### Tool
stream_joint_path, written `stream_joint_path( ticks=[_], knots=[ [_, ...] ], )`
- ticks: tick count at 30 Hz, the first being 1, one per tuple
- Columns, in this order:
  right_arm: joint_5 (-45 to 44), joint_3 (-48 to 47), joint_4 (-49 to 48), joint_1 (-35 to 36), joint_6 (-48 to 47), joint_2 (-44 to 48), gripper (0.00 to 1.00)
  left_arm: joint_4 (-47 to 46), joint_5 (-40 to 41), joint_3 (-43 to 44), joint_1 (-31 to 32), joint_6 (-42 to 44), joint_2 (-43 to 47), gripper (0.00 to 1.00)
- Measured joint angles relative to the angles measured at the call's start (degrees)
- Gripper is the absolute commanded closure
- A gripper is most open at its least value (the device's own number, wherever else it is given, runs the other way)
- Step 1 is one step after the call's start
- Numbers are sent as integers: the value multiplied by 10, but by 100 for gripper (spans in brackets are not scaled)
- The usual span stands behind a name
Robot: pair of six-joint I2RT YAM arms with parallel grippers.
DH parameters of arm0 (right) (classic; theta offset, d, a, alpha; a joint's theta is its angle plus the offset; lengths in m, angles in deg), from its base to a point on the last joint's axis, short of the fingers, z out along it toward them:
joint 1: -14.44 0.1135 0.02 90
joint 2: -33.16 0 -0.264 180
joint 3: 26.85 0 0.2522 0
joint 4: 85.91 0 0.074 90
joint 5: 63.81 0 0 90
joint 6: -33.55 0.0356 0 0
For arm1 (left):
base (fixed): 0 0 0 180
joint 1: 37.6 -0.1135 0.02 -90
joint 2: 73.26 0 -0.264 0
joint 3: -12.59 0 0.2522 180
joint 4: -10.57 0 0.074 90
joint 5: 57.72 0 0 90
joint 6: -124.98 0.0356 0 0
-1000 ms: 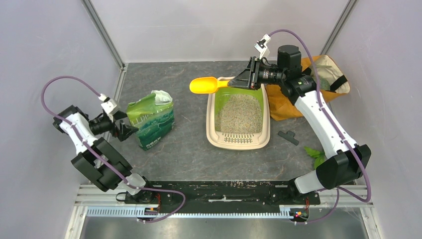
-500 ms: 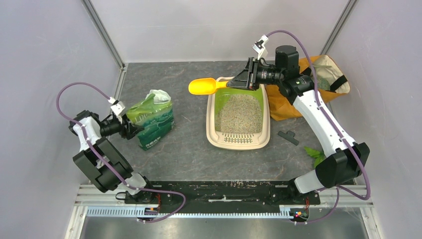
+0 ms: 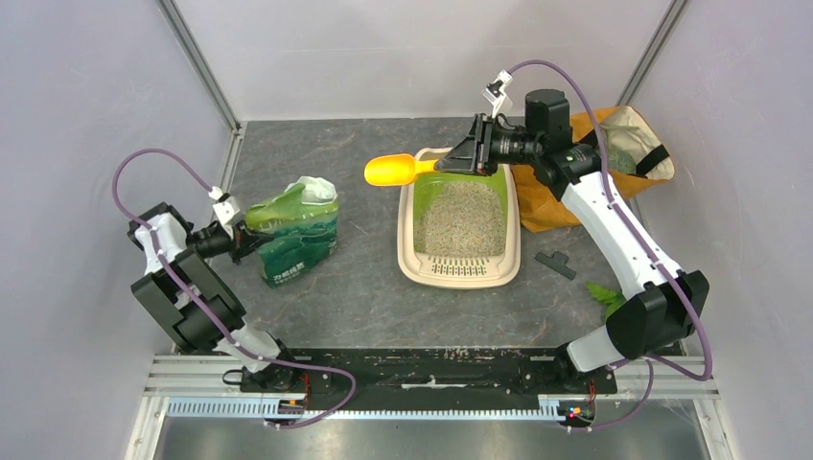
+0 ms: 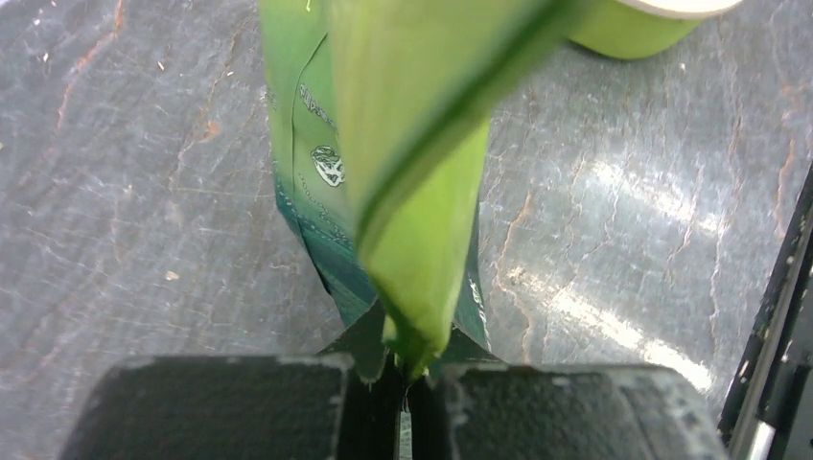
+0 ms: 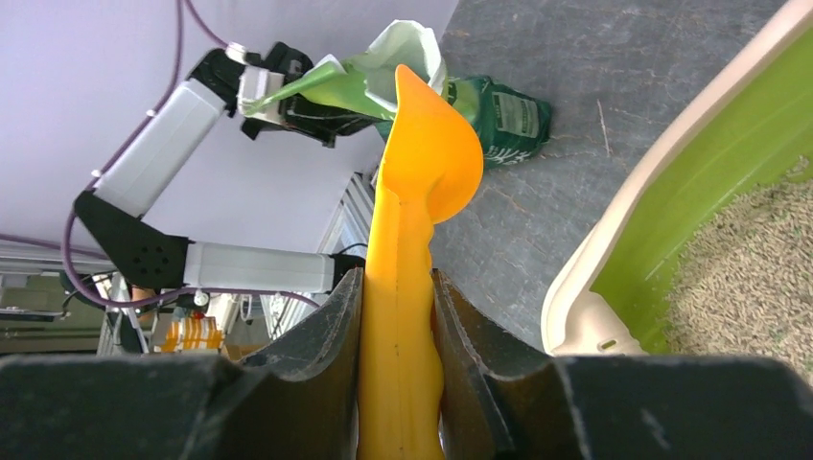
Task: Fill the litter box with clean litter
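Note:
The litter box stands mid-table, beige rim and lime-green inside, with pale sandy litter over its floor. My right gripper hovers at the box's far left corner, shut on the handle of a yellow-orange scoop whose bowl points left over the table. The right wrist view shows that scoop clamped in the right gripper, with the box rim and litter to the right. My left gripper is shut on the left edge of the green printed bag. The left wrist view shows the bag's fold pinched in the left gripper.
An orange fabric bag lies at the back right behind the right arm. A small dark piece and a green leafy item lie right of the box. Enclosure walls close in on the left, back and right.
My left gripper moved in from beside the green bag and shut on its left edge; the bag's top has shifted slightly away from it. The right arm and scoop barely shifted.

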Motion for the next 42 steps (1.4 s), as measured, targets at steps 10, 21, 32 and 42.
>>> stream_joint_path(
  ticks=[10, 21, 32, 42],
  knots=[
    [-32, -31, 76, 25, -68, 1, 100, 43, 70, 45, 85, 55, 70, 98],
    [-57, -35, 130, 101, -120, 0, 100, 49, 132, 71, 154, 62, 140, 98],
    [-121, -69, 163, 153, -122, -67, 100, 30, 172, 71, 209, 58, 190, 98],
    [-169, -117, 171, 203, -74, -136, 100, -40, 203, 54, 255, -31, 261, 98]
  ],
)
